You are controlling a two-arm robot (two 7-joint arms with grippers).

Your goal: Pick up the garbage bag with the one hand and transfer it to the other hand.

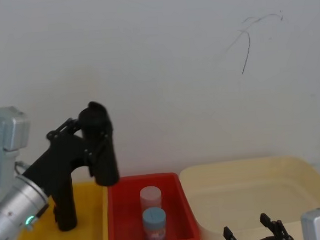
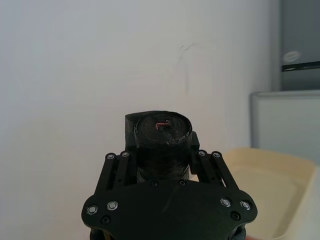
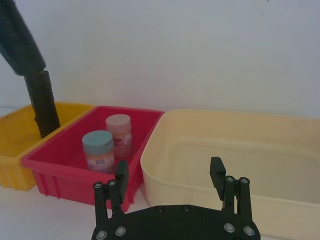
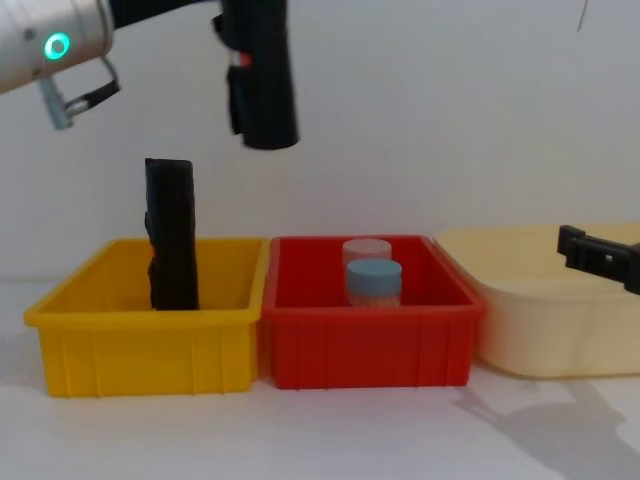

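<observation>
Chest view: garbage bag (image 4: 265, 85) hung upright in the upper left-centre of the frame, clear of everything under it. A small red mark showed on its left side. Left arm entered from the upper left corner, green-lit ring (image 4: 57, 46) glowing on the silver barrel.

Left wrist view: left gripper (image 2: 162, 150) sat narrow, clamped on the garbage bag. One finger pressed each side of the roll, and the roll's coiled end faced the camera at frame centre, with a thin red streak on it.

Head view: same grasp at left-centre, with the bag's lower end above the seam between the yellow bin (image 1: 94, 234) and the red bin (image 1: 185, 206), touching neither.

Second black roll (image 4: 172, 235) stood upright inside the yellow bin, lower left of the chest frame, ungripped. Red bin sat just beside the yellow one and held two jars close together, a blue-lidded jar (image 4: 373, 282) in front and a pale pink-lidded jar (image 4: 366, 250) behind. Cream tub (image 4: 550, 340) sat just right of the red bin, lower right of frame. All three rested on a white table (image 4: 300, 440).

Right wrist view: right gripper (image 3: 169, 174) spread wide at the bottom centre, holding nothing, low in front of the cream tub's near rim. In the chest view it came in at the right edge, level with the tub's rim.
</observation>
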